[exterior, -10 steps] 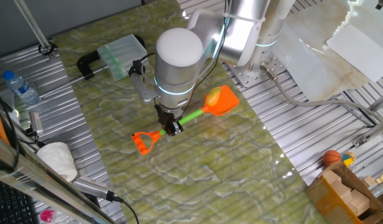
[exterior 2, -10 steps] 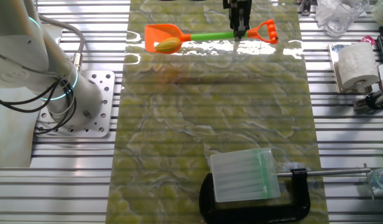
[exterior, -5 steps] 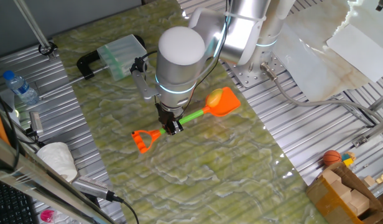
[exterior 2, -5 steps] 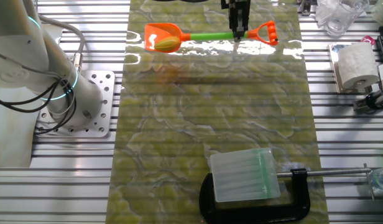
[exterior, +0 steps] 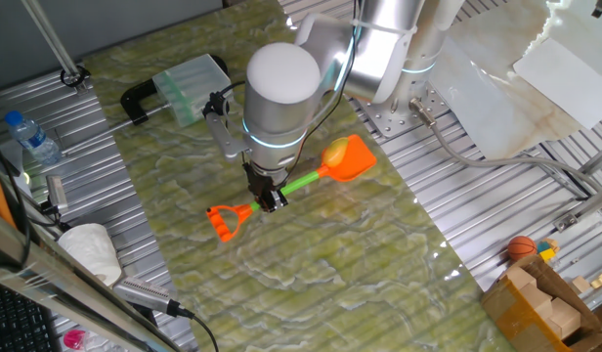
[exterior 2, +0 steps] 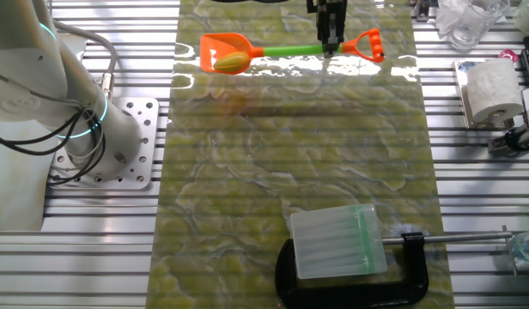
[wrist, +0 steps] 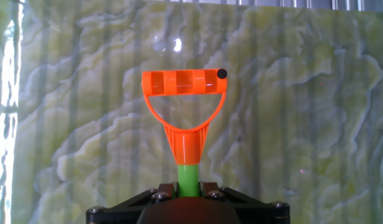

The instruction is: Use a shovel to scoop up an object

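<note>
- The gripper (exterior: 269, 199) points down at the worktop (exterior: 311, 254), its fingers (exterior 2: 331, 39) clamped on the green shaft of the shovel (exterior: 299, 184), close to the orange D-shaped end.
- In the hand view the shovel (wrist: 186, 124) runs away from the camera, its green shaft pinched between the dark fingers (wrist: 210, 190) at the bottom edge, the D-shaped end beyond them over the green marbled sheet.
- The object (exterior: 334, 153), a small yellow-orange oval lump, sits in the orange scoop blade.
- From the other fixed view the shovel (exterior 2: 286, 51) lies roughly level along the far edge of the sheet, with the object (exterior 2: 232, 61) in the blade on the left.
- A black C-clamp (exterior 2: 355, 275) holding a clear plastic box (exterior 2: 336, 241) stands well apart at the near end.
- A paper roll (exterior 2: 490, 88) rests on the slatted metal to the right.
</note>
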`<state>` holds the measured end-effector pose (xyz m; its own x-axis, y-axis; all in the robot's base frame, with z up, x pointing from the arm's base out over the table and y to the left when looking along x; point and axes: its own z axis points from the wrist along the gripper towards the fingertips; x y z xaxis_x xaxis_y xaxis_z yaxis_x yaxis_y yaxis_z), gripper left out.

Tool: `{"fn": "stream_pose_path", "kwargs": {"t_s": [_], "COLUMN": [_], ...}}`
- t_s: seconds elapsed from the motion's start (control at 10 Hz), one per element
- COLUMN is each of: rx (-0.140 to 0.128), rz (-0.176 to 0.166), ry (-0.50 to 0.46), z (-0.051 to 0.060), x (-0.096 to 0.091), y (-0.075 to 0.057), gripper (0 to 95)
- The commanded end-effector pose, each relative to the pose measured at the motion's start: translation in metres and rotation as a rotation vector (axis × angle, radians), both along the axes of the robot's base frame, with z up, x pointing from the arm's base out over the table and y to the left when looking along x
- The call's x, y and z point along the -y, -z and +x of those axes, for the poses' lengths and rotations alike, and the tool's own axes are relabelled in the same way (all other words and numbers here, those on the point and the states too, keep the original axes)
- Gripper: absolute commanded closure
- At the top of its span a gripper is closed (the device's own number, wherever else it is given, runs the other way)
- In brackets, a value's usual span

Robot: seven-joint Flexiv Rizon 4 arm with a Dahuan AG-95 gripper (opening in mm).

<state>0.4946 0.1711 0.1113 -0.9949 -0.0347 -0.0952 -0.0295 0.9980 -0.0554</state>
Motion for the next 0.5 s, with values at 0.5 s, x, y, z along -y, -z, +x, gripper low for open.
{"fn": "stream_pose_path", "kwargs": {"t_s": [0.5], "rx": [-0.005], "rz": [0.008], "ry": [0.034], "z": [0.0007], "x": [0.0003], "y": [0.0005], "gripper": [95.0]}}
